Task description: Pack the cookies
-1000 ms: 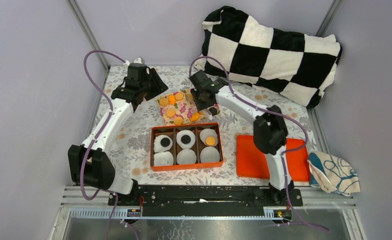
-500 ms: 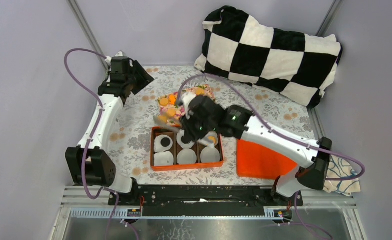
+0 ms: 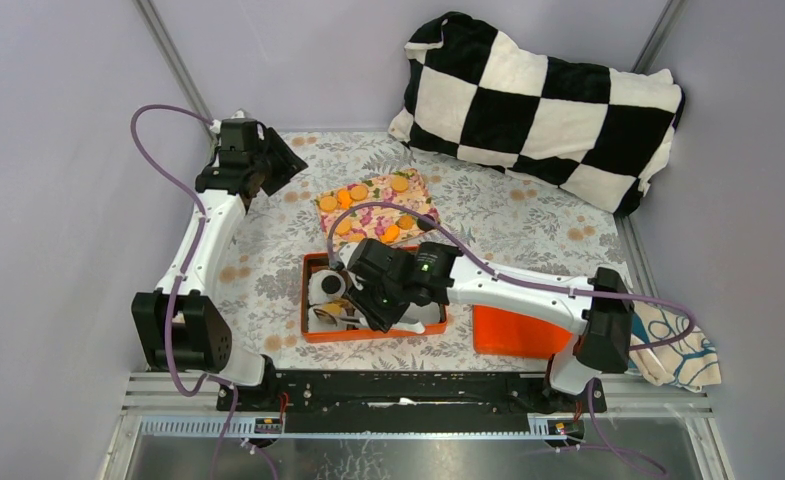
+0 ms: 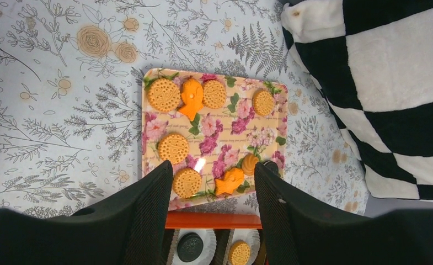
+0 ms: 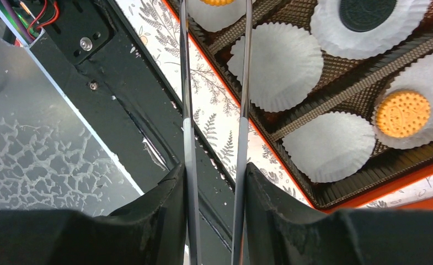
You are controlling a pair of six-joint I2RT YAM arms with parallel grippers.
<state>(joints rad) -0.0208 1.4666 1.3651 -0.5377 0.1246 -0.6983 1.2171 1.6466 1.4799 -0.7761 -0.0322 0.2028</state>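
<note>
Several cookies (image 4: 164, 94) lay on the floral tray (image 4: 241, 138) under the spread left gripper (image 4: 213, 171), while the right gripper (image 5: 214, 168) pinched metal tongs (image 5: 188, 110) above the box (image 3: 320, 337).

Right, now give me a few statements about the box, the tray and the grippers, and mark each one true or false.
1. The left gripper is open with nothing between its fingers. True.
2. Every cup in the orange box holds a cookie. False: at least two paper cups are empty.
3. A dark cookie lies in one cup. True.
4. The floral tray is bare. False: several tan cookies lie on it.
5. The right gripper is over the floral tray. False: it is over the orange box.
</note>
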